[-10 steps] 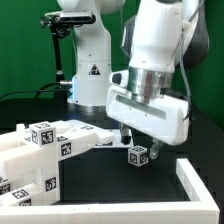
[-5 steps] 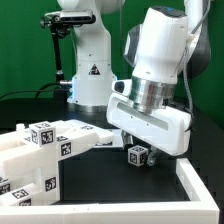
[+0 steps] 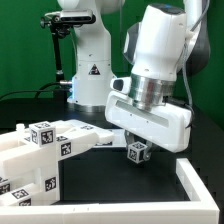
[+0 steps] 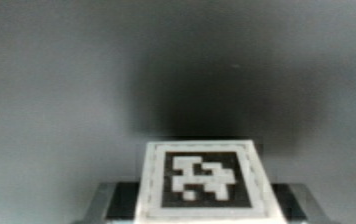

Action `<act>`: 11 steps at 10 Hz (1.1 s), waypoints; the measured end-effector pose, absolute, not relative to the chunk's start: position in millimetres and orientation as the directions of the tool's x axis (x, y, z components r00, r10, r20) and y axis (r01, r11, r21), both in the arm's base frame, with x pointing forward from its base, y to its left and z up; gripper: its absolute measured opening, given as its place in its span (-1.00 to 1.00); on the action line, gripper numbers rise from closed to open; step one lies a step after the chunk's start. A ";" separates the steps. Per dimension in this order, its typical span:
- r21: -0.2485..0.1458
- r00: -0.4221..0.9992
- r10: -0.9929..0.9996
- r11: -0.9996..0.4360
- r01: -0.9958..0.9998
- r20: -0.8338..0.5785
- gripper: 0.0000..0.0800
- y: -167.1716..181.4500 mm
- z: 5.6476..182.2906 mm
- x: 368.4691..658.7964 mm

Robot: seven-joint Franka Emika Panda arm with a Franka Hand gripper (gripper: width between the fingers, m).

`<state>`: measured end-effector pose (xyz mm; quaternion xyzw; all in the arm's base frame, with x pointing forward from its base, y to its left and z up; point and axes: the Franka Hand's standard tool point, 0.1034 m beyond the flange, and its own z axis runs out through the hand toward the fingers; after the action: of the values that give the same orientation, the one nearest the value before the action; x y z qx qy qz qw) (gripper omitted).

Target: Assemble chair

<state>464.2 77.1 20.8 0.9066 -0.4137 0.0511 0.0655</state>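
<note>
A white robot arm [image 3: 160,55] leans over the black tabletop [image 3: 100,185]. Chunky white plastic chair panels [image 3: 35,160] bearing square marker tags lie at the exterior view's left, and a low white corner rail [image 3: 200,180] lies at its right. The gripper [image 3: 137,147] straddles a small white tagged plastic cube [image 4: 200,180] just above the tabletop. Its jaws sit close against the cube's sides and clamp it.

lab: green backdrop [image 3: 20,40], black table [image 3: 110,182]
</note>
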 end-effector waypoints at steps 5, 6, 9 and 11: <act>-0.016 0.704 -0.707 -0.706 -0.708 0.064 -0.34 35.5 116.6 516.7; -0.007 0.710 -0.702 -0.711 -0.703 0.058 -0.33 38.3 112.7 513.1; -0.028 0.832 -0.551 -0.834 -0.550 0.063 -0.33 5.5 133.6 521.7; -0.042 0.866 -0.491 -0.871 -0.489 0.093 -0.33 -46.1 157.3 529.8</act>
<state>529.8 -46.1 157.3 0.9660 -0.2535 0.0504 -0.0083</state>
